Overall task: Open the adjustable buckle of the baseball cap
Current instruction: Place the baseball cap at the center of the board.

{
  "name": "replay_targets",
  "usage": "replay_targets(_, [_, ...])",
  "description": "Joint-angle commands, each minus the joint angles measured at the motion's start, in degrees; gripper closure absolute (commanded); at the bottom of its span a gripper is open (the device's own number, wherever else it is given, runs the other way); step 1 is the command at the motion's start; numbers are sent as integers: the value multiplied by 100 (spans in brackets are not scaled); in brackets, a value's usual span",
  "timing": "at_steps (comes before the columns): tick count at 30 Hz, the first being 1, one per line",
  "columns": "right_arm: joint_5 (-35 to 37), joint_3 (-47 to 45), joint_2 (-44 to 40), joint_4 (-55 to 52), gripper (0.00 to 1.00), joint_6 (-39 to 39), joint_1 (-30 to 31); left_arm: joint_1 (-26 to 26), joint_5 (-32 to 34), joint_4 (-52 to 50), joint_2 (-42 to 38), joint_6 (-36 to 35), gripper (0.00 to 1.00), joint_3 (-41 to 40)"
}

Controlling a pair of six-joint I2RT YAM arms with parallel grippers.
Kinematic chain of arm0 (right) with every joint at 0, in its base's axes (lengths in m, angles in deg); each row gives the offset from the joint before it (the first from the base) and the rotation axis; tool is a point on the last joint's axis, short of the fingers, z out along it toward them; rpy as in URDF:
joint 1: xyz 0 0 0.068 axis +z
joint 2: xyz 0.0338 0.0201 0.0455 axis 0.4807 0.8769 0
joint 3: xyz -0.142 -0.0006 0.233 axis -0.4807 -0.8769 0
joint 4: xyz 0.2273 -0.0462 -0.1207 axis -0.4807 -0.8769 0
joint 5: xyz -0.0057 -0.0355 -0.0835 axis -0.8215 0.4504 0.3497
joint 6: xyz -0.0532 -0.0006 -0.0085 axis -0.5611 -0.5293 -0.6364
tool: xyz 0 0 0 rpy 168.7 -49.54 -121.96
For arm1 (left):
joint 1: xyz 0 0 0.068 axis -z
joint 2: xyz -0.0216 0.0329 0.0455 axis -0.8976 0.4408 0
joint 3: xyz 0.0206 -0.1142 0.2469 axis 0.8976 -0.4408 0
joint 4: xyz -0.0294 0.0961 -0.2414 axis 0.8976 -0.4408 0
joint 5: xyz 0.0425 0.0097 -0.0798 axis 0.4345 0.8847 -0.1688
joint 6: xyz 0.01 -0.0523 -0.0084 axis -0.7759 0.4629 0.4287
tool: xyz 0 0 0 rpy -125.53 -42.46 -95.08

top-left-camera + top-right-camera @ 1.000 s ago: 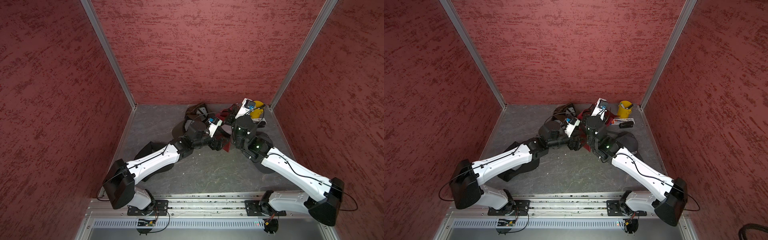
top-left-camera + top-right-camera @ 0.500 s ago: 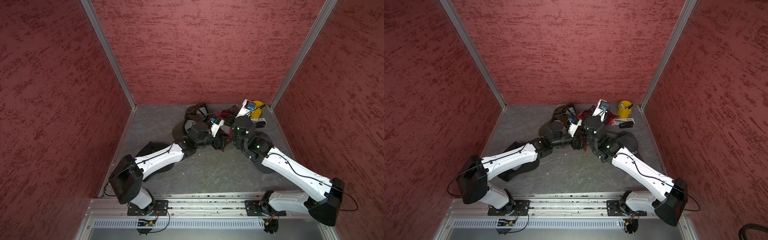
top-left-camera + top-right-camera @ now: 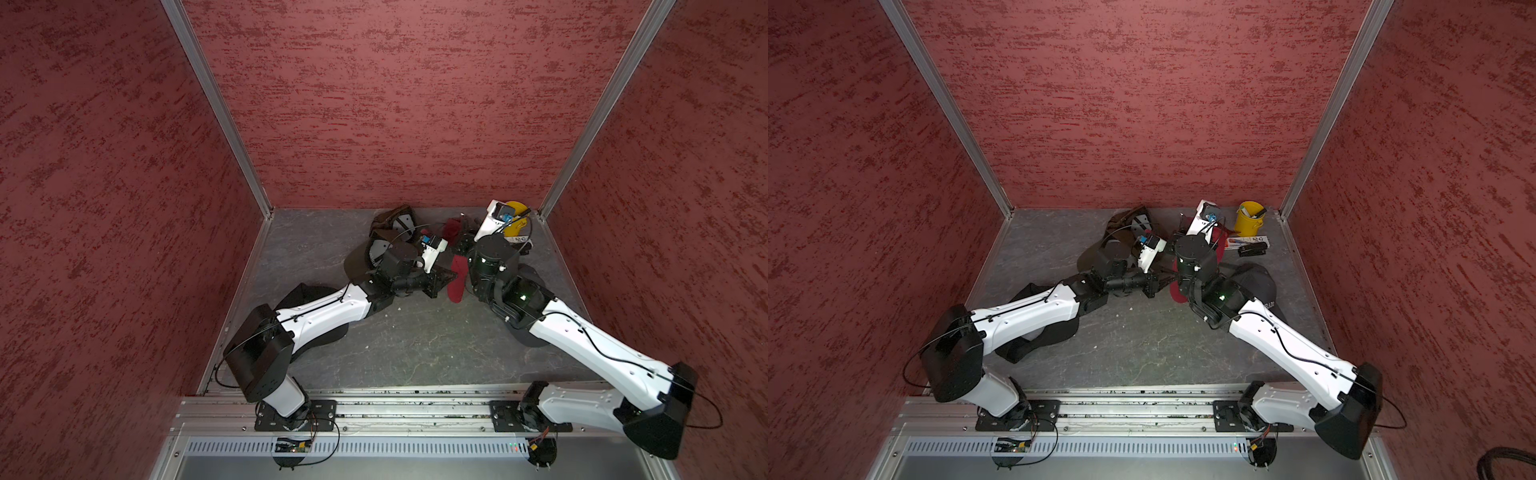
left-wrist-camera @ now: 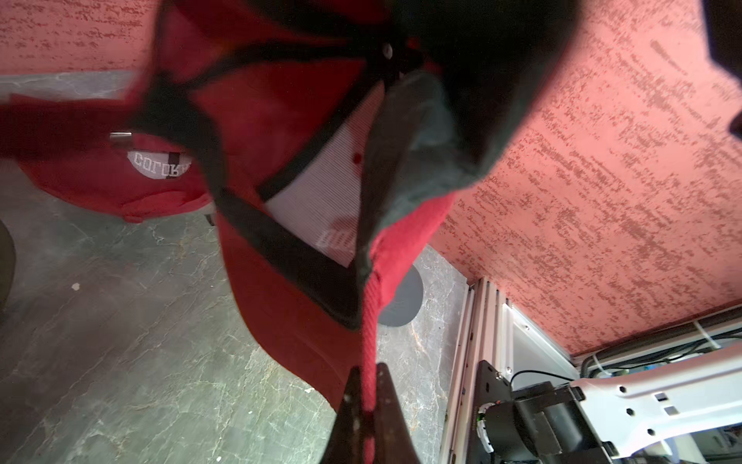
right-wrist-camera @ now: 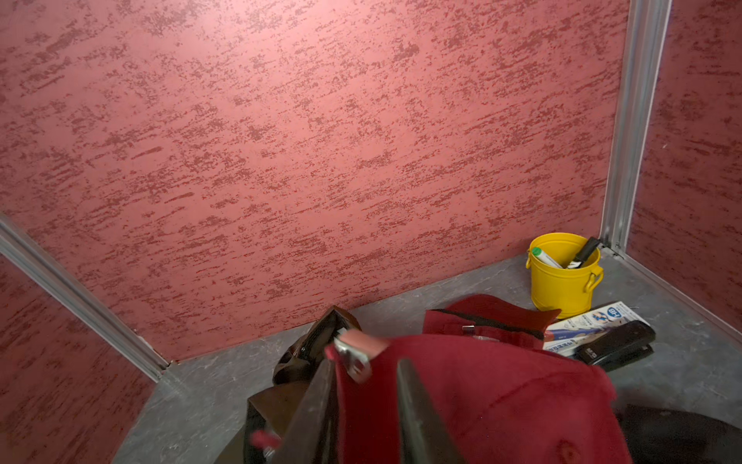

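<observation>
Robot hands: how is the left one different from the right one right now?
The left hand is shut tight, while the right hand is open. The left hand pinches the red cap by its edge; the right hand only straddles the cloth, near the metal buckle. Both are dark, two-fingered, and at the same red cap.

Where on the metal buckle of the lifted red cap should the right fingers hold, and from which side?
Probably its flat metal faces, coming from the right gripper's own side: the buckle stands up free above the lifted red cap, just past the open fingers, while the left gripper pinches the cap's edge and steadies it.
</observation>
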Motion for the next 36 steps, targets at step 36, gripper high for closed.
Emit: replay_targets(36, [-453, -885, -2140, -1457, 32, -1163, -265, 1248, 1696, 4655, 2411, 3738, 100, -1772])
